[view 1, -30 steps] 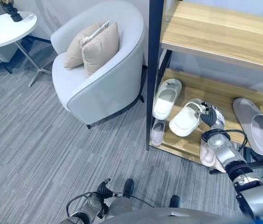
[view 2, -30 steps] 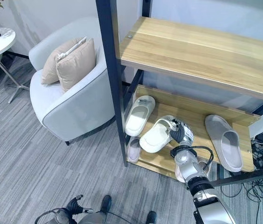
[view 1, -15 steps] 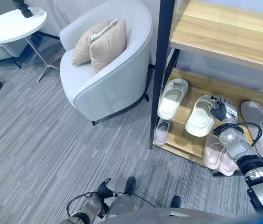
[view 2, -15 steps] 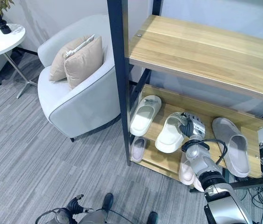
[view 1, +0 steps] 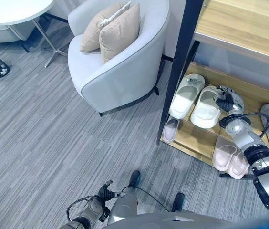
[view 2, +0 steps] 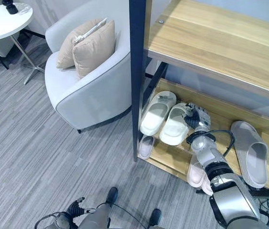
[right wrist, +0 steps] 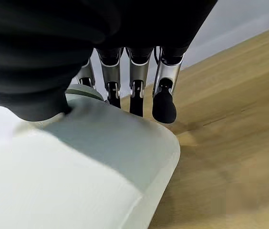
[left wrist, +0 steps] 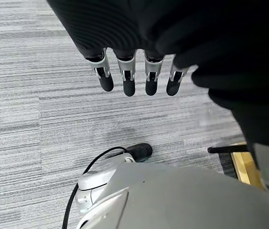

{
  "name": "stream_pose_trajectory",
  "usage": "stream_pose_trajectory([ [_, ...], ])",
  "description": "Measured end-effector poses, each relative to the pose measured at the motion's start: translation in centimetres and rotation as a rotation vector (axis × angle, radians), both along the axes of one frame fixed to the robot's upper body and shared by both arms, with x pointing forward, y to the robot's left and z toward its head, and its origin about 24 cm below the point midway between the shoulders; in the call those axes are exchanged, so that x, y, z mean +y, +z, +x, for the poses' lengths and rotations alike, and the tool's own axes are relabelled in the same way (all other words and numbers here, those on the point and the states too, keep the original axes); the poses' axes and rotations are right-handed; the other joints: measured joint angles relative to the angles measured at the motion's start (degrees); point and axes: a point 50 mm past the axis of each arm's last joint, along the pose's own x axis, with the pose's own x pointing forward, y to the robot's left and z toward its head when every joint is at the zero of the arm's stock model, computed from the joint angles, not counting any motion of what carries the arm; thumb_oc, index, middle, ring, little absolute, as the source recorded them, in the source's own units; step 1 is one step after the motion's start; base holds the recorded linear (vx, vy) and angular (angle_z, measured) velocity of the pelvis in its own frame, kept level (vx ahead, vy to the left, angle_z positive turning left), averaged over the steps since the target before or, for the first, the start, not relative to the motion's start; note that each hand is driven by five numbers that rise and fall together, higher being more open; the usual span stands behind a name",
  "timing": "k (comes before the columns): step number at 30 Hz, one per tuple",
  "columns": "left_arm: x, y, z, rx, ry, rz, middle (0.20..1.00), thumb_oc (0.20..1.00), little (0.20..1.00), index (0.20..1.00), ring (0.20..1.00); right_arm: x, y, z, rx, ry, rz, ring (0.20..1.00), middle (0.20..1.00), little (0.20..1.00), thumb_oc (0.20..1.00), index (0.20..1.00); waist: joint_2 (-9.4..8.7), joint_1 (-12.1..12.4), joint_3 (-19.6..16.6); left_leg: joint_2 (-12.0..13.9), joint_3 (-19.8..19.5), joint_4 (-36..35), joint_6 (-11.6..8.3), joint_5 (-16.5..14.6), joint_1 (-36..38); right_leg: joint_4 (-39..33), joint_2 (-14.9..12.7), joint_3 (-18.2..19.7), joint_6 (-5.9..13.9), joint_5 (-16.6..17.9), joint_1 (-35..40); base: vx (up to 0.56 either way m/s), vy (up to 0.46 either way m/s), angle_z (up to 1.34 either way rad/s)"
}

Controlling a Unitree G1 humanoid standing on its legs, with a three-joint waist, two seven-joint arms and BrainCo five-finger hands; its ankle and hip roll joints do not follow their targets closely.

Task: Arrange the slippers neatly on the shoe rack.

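Two white slippers lie side by side on the shoe rack's lower wooden shelf: the left one and the right one, both pointing into the rack. My right hand sits at the far end of the right slipper, its fingers curled over the slipper's edge. A grey slipper lies further right on the same shelf. A pink pair and a small lilac slipper rest on the bottom board. My left hand hangs over the carpet with straight fingers.
The rack's dark metal post stands just left of the white slippers, under a wooden upper shelf. A light grey armchair with two beige cushions stands to the left, with a round white side table behind it. Grey carpet covers the floor.
My right hand has drawn the right white slipper leftward and turned it, so it now lies parallel beside the other white one. The camera has also shifted.
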Motion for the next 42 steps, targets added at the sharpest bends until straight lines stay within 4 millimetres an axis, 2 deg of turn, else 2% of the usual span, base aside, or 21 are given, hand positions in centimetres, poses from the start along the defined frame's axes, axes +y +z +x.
stream_pose_trajectory([
  [2,-0.2,0.1,0.5,-0.013,0.006,-0.009,1.0,1.0,1.0,1.0,1.0,0.0,0.1,0.0,-0.004,-0.002,-0.001,0.2,0.2,0.2,0.2,0.2,-0.12,-0.4,0.1,0.1,0.0,0.0,-0.04,0.0,-0.2,0.0,0.0,0.0,0.0,0.0,-0.2,0.02,-0.045,0.02],
  [5,0.3,-0.2,-0.4,0.011,0.058,0.005,1.0,1.0,1.0,1.0,1.0,0.1,0.2,0.1,-0.015,0.0,0.005,0.2,0.2,0.2,0.2,0.2,-0.25,-0.3,0.2,0.1,-0.5,0.0,-0.24,0.2,-1.1,0.0,0.3,-0.2,-0.01,0.0,-0.8,0.03,-0.045,0.06],
  [6,0.7,-0.3,-1.0,0.024,0.071,0.018,1.0,1.0,1.0,1.0,1.0,-0.6,-0.1,-0.1,-0.012,-0.032,0.016,0.294,0.294,0.294,0.294,0.294,-0.28,-0.3,0.3,0.2,-1.5,0.0,-0.39,0.3,-1.6,0.0,0.5,-1.2,-0.1,-0.1,-0.8,0.03,-0.032,0.24],
  [7,0.7,-0.3,-1.2,0.029,0.073,0.019,1.0,1.0,1.0,1.0,1.0,-0.7,0.0,-0.1,-0.012,-0.037,0.013,1.0,1.0,1.0,1.0,1.0,-0.38,-0.1,0.3,0.3,-1.6,0.0,-0.47,0.4,-1.8,0.0,0.6,-1.5,-0.12,-0.1,-0.8,0.02,-0.023,0.23],
  [19,0.7,-0.5,-1.8,0.046,0.075,0.021,1.0,1.0,1.0,1.0,1.0,-0.5,-0.9,-0.8,0.012,-0.028,0.024,1.0,1.0,1.0,1.0,1.0,-0.71,0.4,0.4,0.0,-2.9,0.0,-0.57,1.0,-0.2,0.0,0.5,-3.0,-0.11,-0.2,1.6,0.01,-0.007,0.07],
  [29,0.5,-0.8,-2.8,0.085,0.074,0.02,1.0,1.0,1.0,1.0,1.0,-1.1,-0.4,-2.4,-0.083,-0.048,0.049,1.0,1.0,1.0,1.0,1.0,0.08,-0.5,-2.9,0.1,-2.0,0.0,-0.56,0.9,1.1,0.0,0.1,-2.2,-0.12,-0.1,2.4,0.0,-0.005,-0.03],
  [33,0.5,-1.1,-3.7,0.113,0.088,0.02,1.0,1.0,1.0,1.0,1.0,-1.4,-0.8,-3.1,-0.088,-0.057,0.061,1.0,1.0,1.0,1.0,1.0,0.67,-2.0,-3.4,0.3,-1.4,0.0,-0.54,0.9,1.9,0.0,0.2,-1.5,-0.12,0.1,2.7,-0.01,-0.018,-0.09],
  [36,0.5,-1.1,-3.9,0.122,0.093,0.016,1.0,1.0,1.0,1.0,1.0,-3.6,-1.5,-5.0,-0.03,-0.089,-0.022,1.0,1.0,1.0,1.0,1.0,1.32,-3.3,-3.9,0.3,-1.2,0.0,-0.46,0.8,2.1,0.0,0.2,-1.3,-0.13,0.1,2.8,0.0,-0.016,-0.04],
  [39,0.3,-1.3,-4.3,0.142,0.088,0.001,1.0,1.0,1.0,1.0,1.0,-4.9,-1.5,-5.3,-0.02,-0.144,-0.028,1.0,1.0,1.0,1.0,1.0,2.22,-4.7,-4.5,0.7,-0.1,0.0,-0.43,0.8,2.2,0.0,0.3,0.0,-0.23,0.2,2.3,-0.02,-0.016,-0.2],
  [42,0.1,-1.3,-4.2,0.141,0.088,-0.005,1.0,1.0,1.0,1.0,1.0,-6.2,-2.9,-6.0,0.05,-0.218,-0.037,1.0,1.0,1.0,1.0,1.0,2.96,-5.2,-4.9,1.1,0.6,0.0,-0.42,0.8,2.3,0.0,0.6,0.6,-0.36,0.4,2.1,0.0,-0.017,-0.12],
])
